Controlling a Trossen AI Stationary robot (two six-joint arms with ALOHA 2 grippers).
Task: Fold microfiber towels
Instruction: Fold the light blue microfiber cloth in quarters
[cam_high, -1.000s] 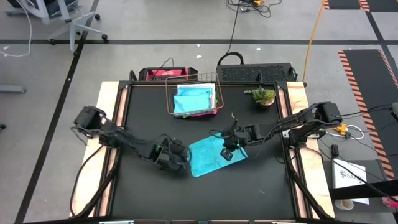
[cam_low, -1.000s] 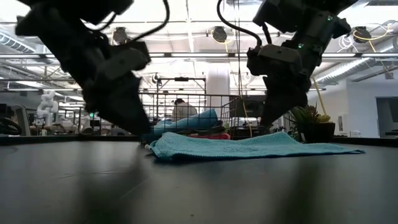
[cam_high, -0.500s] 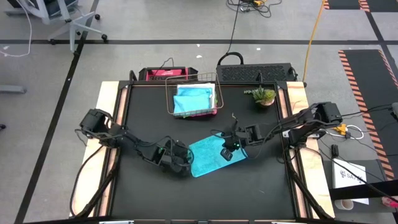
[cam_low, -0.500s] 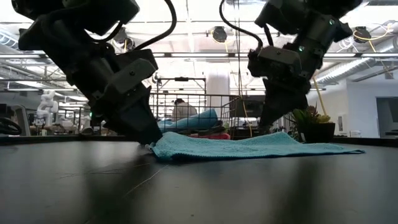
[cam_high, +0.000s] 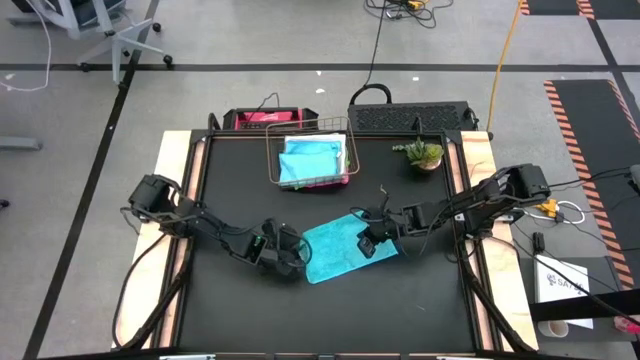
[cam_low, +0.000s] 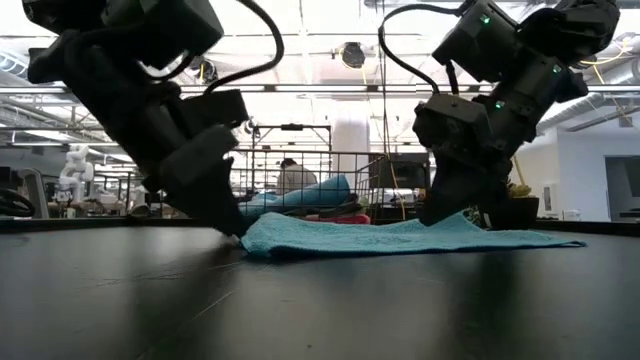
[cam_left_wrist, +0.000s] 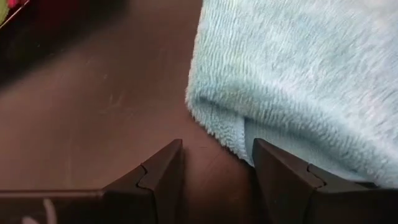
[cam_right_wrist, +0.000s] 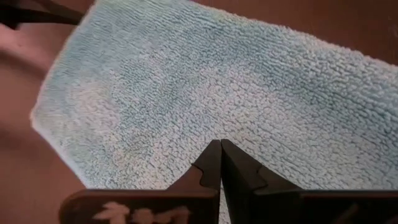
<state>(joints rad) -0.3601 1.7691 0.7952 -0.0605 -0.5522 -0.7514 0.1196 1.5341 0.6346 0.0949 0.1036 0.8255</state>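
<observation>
1. while both arms reach low over the black table (cam_high: 230, 190), a turquoise towel (cam_high: 345, 248) lies flat near the middle of it, set at a slant to the table's edges.
2. the left gripper (cam_high: 290, 262) sits at the towel's far left corner, its fingers (cam_left_wrist: 158, 174) apart with a gap between them; in its wrist view the corner of the towel (cam_left_wrist: 298, 81) is doubled over and lies just ahead of the tips, one finger at the cloth's edge, nothing clamped.
3. the right gripper (cam_high: 366, 246) is down on the towel's right part, fingers pressed together; in its wrist view the closed tips (cam_right_wrist: 220, 163) rest against the pile of the towel (cam_right_wrist: 186, 93), and whether any cloth is pinched between them cannot be told.
4. from table height the towel (cam_low: 400, 238) is a low, slightly rumpled strip between the left gripper (cam_low: 232, 222) and the right gripper (cam_low: 436, 212).
5. farther back, a copper wire basket (cam_high: 275, 172) holds another turquoise towel (cam_high: 310, 158) folded on top, with pink cloth showing at its lower edge.
6. a small potted plant (cam_high: 424, 154) stands to the right of the basket, near the table's far right corner.
</observation>
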